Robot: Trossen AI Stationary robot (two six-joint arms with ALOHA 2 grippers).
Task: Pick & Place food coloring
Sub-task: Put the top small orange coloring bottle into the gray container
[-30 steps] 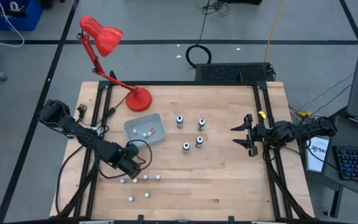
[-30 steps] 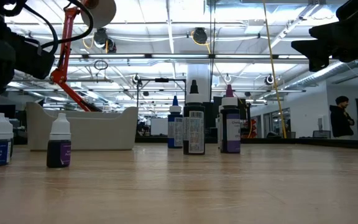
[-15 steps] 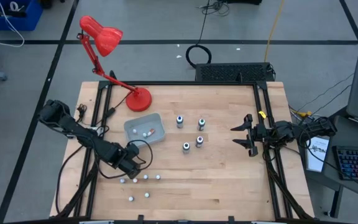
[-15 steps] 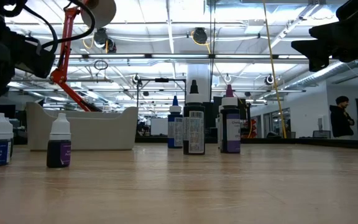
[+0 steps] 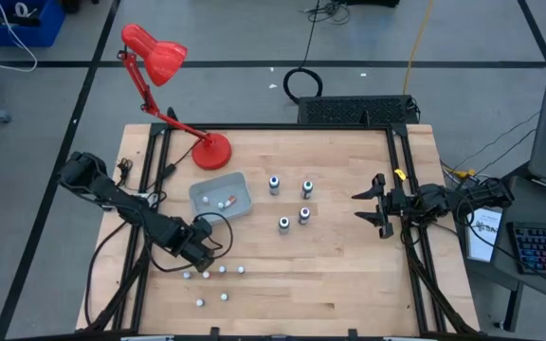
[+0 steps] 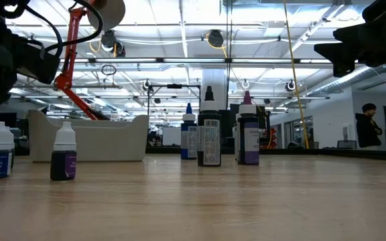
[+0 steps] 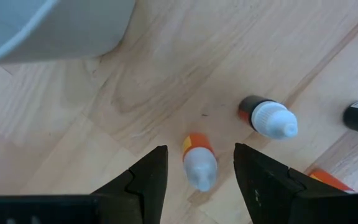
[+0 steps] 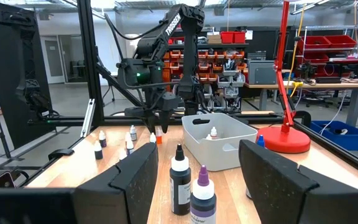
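Note:
The food coloring is scattered over the wooden table. Several tiny white-capped bottles (image 5: 223,270) stand near the near-left part, and larger dark bottles (image 5: 284,224) stand at mid-table. My left gripper (image 5: 197,249) (image 7: 199,177) is low over the small ones and open. Its fingers stand on either side of an orange-bodied, whitish-capped bottle (image 7: 197,163) without touching it. A dark-bodied bottle (image 7: 268,117) stands just beyond. My right gripper (image 5: 373,205) (image 8: 202,180) waits open near the table's right side, raised above the table.
A translucent grey tray (image 5: 221,196) sits just beyond the left gripper with two small bottles inside. A red desk lamp (image 5: 211,150) stands at the far left. In the low view, small bottles (image 6: 63,152) stand on the left and tall ones (image 6: 209,130) in the middle. Bare wood lies toward the near right.

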